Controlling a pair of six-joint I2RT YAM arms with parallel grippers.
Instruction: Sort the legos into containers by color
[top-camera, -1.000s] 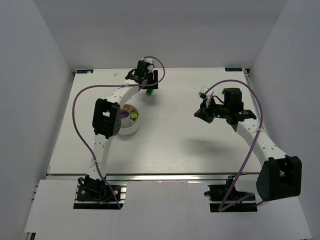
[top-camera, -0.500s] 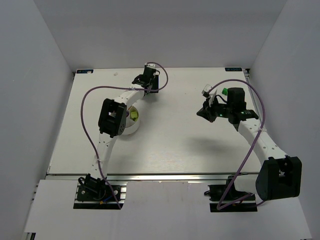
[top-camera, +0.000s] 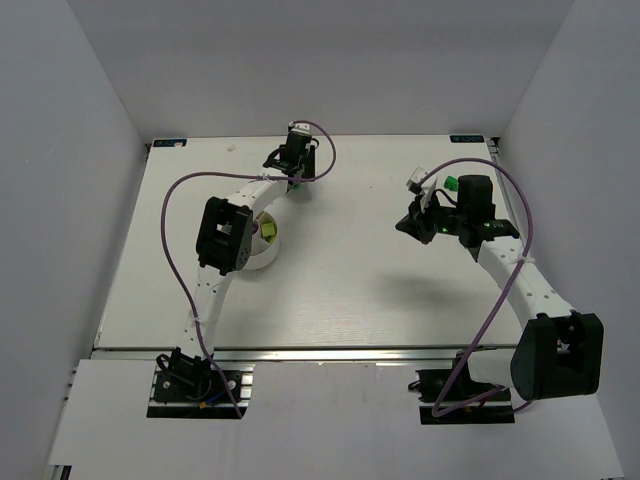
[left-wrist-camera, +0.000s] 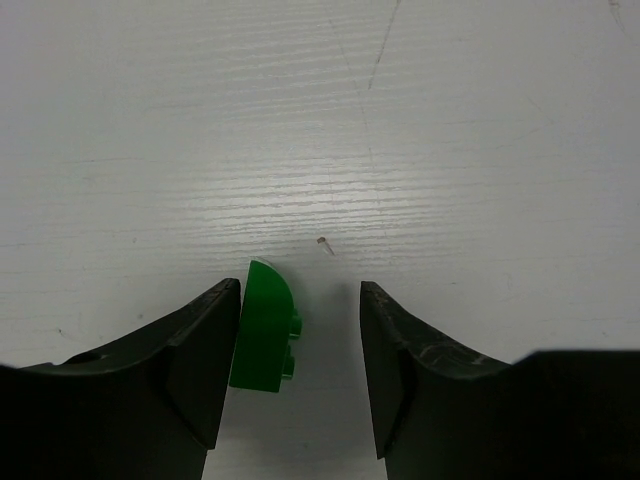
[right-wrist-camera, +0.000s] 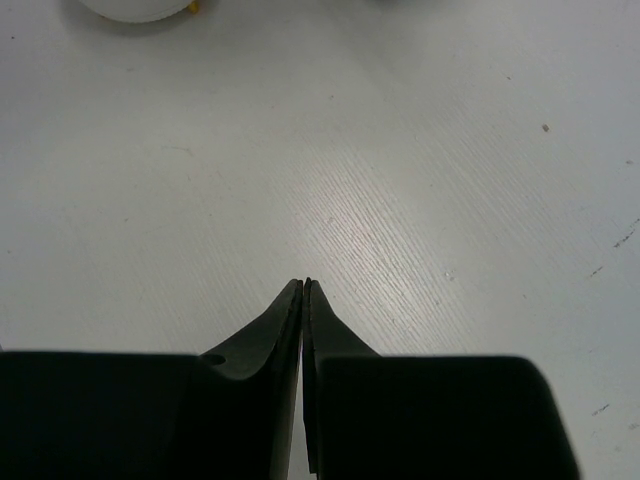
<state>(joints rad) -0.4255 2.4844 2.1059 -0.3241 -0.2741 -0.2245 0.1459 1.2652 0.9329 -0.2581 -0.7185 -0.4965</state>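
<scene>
One counter (top-camera: 350, 290), two arms, one white bowl (top-camera: 258, 262) toward the left edge. Left gripper (left-wrist-camera: 298, 298), up by the far edge, stands half-wide around one green lego (left-wrist-camera: 262, 330). The brick hugs one finger, so it's off-centre, and a squeeze could skid or flip it out! Right gripper (right-wrist-camera: 303, 285) is pinched shut, empty, above the right side.
</scene>
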